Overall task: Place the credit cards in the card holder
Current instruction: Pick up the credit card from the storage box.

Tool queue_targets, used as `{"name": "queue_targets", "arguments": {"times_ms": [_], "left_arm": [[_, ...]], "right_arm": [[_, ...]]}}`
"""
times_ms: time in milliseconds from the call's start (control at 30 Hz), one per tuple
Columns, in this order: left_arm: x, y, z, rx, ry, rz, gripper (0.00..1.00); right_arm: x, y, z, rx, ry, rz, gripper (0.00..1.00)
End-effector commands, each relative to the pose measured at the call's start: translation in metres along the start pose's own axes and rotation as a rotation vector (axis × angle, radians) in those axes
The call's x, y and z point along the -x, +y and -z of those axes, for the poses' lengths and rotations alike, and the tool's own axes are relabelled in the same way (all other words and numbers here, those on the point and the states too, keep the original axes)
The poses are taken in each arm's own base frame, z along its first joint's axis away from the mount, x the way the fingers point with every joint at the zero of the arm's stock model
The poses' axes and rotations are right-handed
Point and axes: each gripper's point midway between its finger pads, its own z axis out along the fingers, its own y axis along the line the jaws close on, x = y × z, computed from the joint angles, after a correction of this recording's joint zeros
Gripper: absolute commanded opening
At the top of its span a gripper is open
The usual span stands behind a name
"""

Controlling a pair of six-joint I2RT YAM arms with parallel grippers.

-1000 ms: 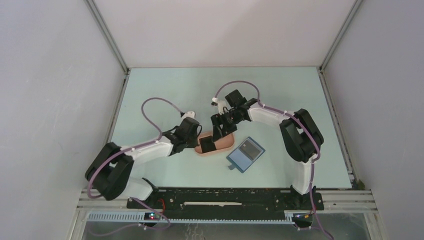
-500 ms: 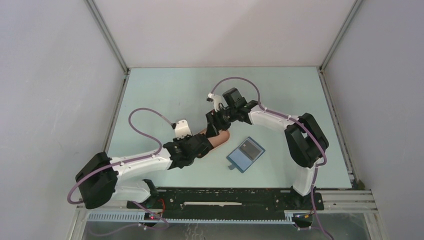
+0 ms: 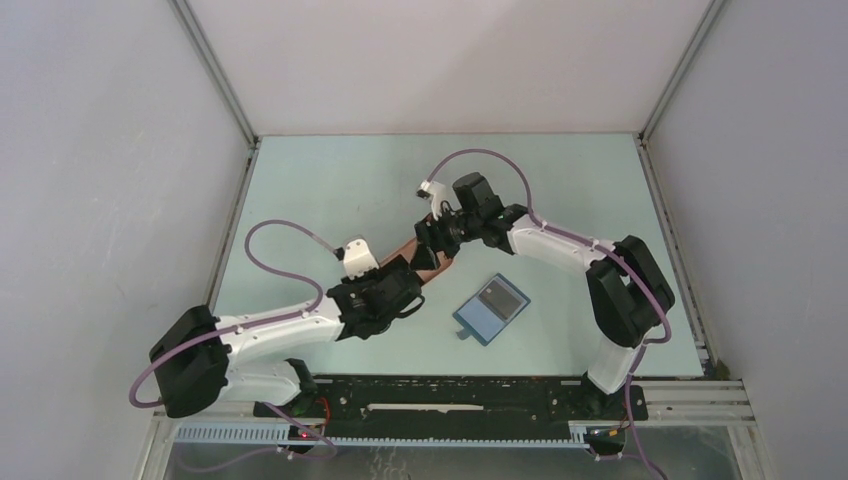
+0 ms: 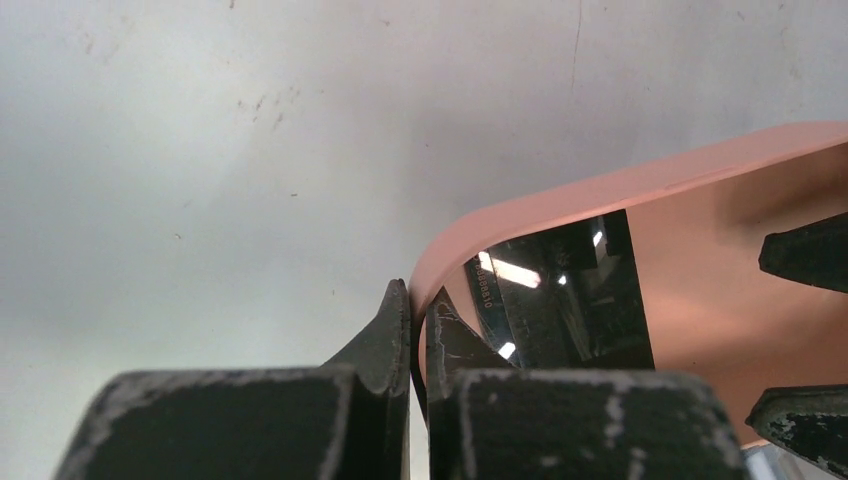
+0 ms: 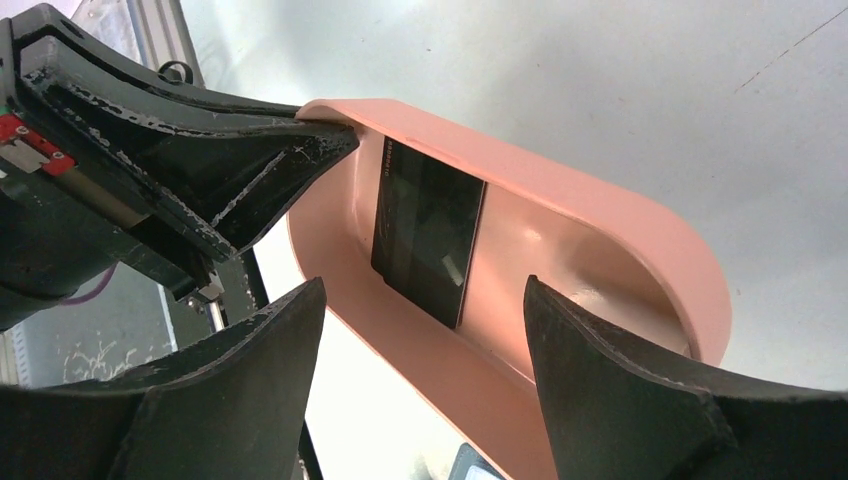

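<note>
A black credit card (image 5: 430,225) lies inside the pink oval tray (image 5: 600,200), also seen in the left wrist view (image 4: 560,290). No tan-orange card shows. My left gripper (image 4: 418,310) is shut on the rim at the tray's end (image 4: 600,190) and holds the tray tilted. My right gripper (image 5: 422,290) is open, its fingers straddling the tray's long side wall, touching nothing that I can see. From above, the left gripper (image 3: 413,285) and the right gripper (image 3: 432,248) meet at the tray (image 3: 440,268). The blue card holder (image 3: 490,308) lies flat to the right of the tray.
The enclosure's grey walls stand at left, right and back. The rail with the arm bases (image 3: 450,395) runs along the near edge. The card holder (image 5: 470,462) sits to the right of the tray.
My left gripper stayed shut on the rim at the tray's end and lifted it. The tray went from flat to tilted. The right gripper shifted slightly back.
</note>
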Motion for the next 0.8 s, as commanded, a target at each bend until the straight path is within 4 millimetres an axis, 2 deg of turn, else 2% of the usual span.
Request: {"name": "queue_targets", "arguments": {"times_ms": [0, 333, 567, 767], "left_arm": [[0.055, -0.029, 0.013, -0.061, -0.180, 0.219, 0.00], [0.087, -0.030, 0.022, -0.044, -0.317, 0.201, 0.00], [0.102, -0.035, 0.030, -0.027, -0.389, 0.171, 0.00], [0.112, -0.044, 0.035, -0.031, -0.426, 0.153, 0.00]], "right_arm": [[0.011, 0.005, 0.000, -0.043, -0.041, 0.036, 0.81], [0.012, 0.014, -0.006, -0.107, 0.006, -0.005, 0.80], [0.020, 0.007, -0.005, -0.210, -0.012, -0.066, 0.80], [0.017, 0.025, -0.013, -0.117, 0.017, -0.122, 0.80]]}}
